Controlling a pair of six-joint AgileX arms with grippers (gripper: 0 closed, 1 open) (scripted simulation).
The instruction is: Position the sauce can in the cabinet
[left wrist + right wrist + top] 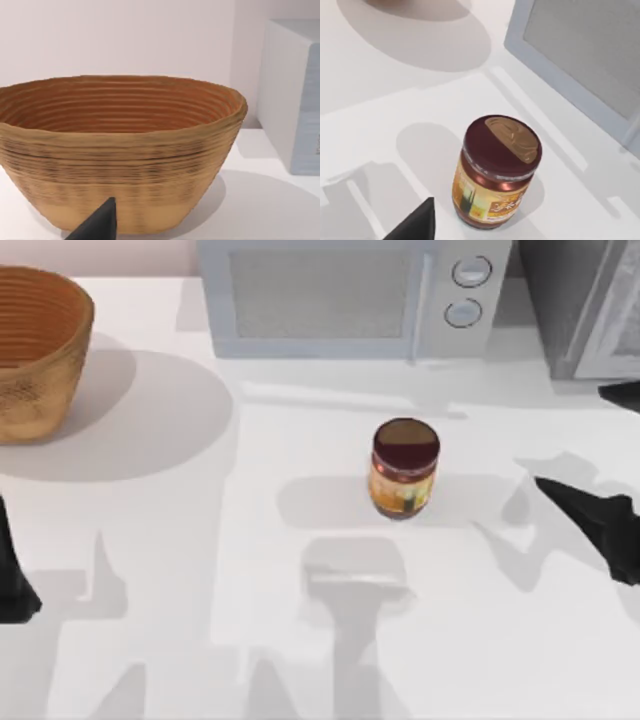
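Note:
The sauce can [404, 468] stands upright near the middle of the table, with a dark maroon lid and an orange-yellow label. The right wrist view looks down on the sauce can [495, 172] from close by. My right gripper [565, 498] hovers to the can's right, apart from it and pointing toward it. The cabinet [585, 305], a dark speckled grey box with a pale framed door, stands at the back right corner. My left arm [12, 575] is parked at the left edge of the table.
A white microwave [345, 295] with two round knobs stands at the back, behind the can. A woven basket [35, 345] sits at the back left; the left wrist view faces the basket [120, 150] closely. Open table surrounds the can.

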